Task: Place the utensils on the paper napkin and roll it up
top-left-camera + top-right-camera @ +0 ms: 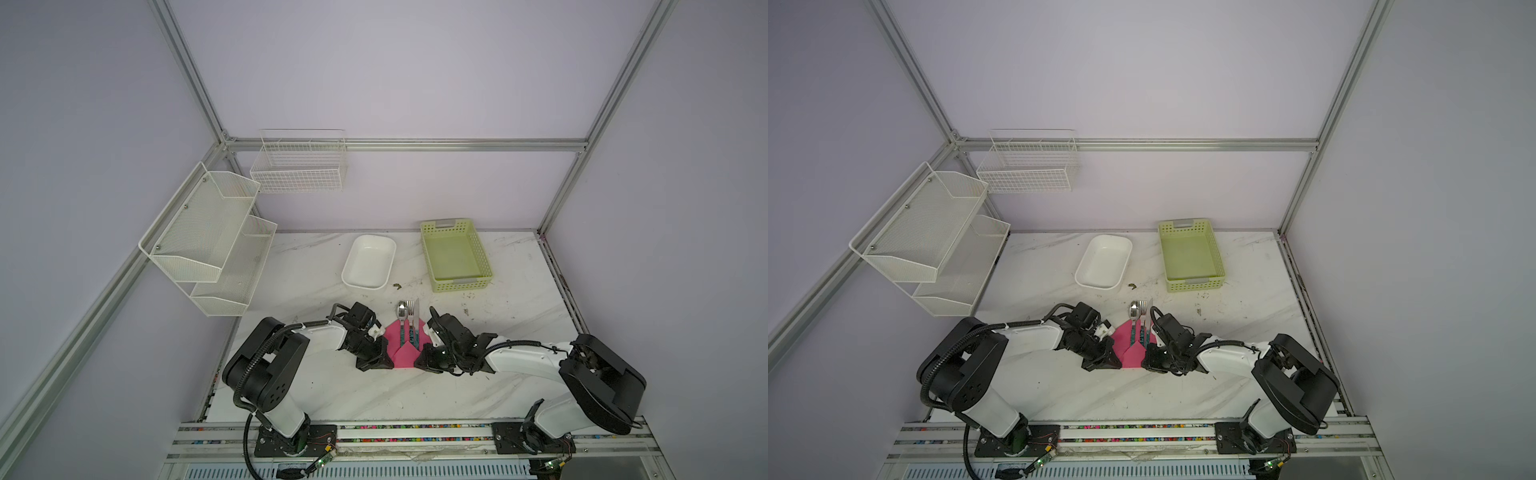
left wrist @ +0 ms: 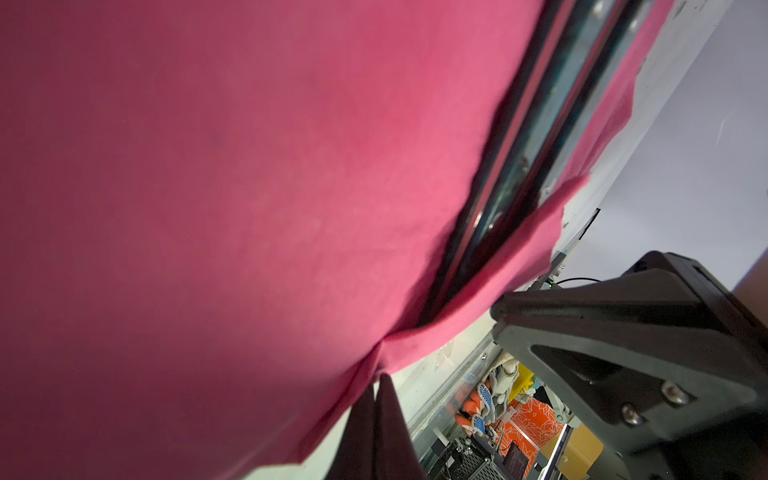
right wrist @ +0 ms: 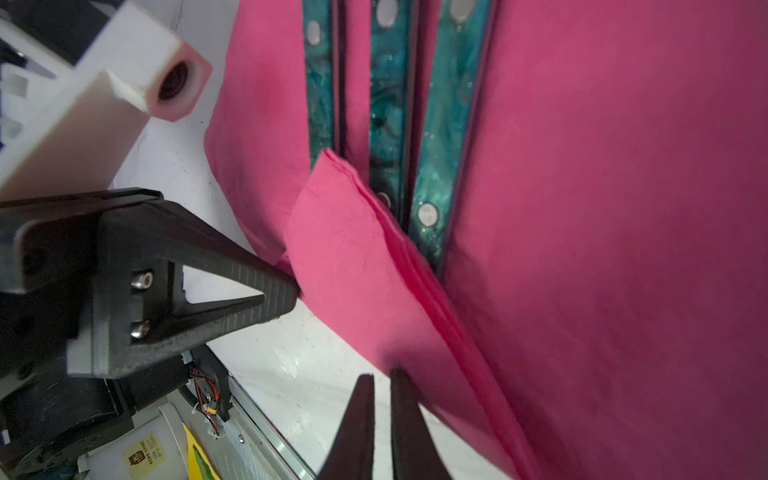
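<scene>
1. Marble-patterned table (image 1: 332, 386): bare on both sides of the work and back to the front rail (image 1: 415, 428). Its edges lie well apart from the napkin, so I judge there is room to roll either way.
2. Pale green basket (image 1: 461, 284) and white dish (image 1: 361, 284): beyond the utensil heads and well apart from them, so no obstacle.
3. Pink paper napkin (image 1: 392, 334): mid-table between the two grippers. The near corner is folded over the ends of the handles like an envelope.
4. Steel-headed utensils (image 1: 408, 311): lying on the napkin, with three teal handles (image 3: 386, 124) side by side in the fold. The heads stick out past the far edge.
5. Black left gripper (image 2: 378, 380): jaws together, clamped on the near-left flap, which puckers at the tips.
6. Black right gripper (image 3: 380, 376): jaws nearly together at the opposite fold. I cannot tell whether paper is caught between them.
7. Step in hand, as I judge it: wrapping. I would keep the held flap low and taut and carry it across without nudging the handles. I would also watch the two sets of tips, which sit near each other and give the tightest clearance.
</scene>
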You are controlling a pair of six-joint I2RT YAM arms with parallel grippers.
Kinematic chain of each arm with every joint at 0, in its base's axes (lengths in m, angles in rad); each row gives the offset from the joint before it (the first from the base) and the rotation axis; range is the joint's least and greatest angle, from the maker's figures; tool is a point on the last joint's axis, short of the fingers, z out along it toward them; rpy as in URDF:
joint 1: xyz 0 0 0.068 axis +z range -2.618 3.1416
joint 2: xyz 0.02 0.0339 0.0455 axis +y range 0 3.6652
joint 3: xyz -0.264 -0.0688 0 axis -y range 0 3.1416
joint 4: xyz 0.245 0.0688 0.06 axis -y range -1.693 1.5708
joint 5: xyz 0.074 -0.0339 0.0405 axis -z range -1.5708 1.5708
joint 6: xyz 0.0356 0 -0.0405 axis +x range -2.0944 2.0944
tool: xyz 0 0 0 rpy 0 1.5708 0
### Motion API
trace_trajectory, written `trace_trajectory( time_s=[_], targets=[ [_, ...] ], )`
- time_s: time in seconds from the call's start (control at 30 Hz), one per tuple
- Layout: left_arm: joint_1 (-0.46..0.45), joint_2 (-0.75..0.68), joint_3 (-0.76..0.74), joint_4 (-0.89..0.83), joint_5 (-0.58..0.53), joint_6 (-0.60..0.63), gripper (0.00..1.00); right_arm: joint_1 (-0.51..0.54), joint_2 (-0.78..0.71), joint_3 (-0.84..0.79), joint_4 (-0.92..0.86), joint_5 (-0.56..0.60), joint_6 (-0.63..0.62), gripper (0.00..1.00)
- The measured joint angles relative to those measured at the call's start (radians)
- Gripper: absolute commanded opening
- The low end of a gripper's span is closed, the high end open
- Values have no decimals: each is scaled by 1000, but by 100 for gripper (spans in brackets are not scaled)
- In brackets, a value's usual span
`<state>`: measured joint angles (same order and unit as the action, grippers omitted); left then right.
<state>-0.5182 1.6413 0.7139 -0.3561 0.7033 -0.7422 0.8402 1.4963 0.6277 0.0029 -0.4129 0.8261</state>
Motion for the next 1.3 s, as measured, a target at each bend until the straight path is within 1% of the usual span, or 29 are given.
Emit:
trace_trajectory(
  time_s=[0.47, 0.63, 0.8, 0.97, 1.3],
  targets=[
    [0, 0, 0, 0, 0, 0, 5, -21, -1, 0, -73, 54, -1, 14],
    [0, 0, 0, 0, 0, 0, 5, -32, -15, 0, -93, 55, -6, 14],
    [0, 0, 0, 0, 0, 0, 5, -42, -38, 6, -101, 40, -24, 18],
    [0, 0, 0, 0, 0, 0, 5, -43, -37, 27, -101, 23, -47, 18],
    [0, 0, 0, -1, 0, 0, 5, -60, 1, 29, -104, 32, -52, 16]
  ],
)
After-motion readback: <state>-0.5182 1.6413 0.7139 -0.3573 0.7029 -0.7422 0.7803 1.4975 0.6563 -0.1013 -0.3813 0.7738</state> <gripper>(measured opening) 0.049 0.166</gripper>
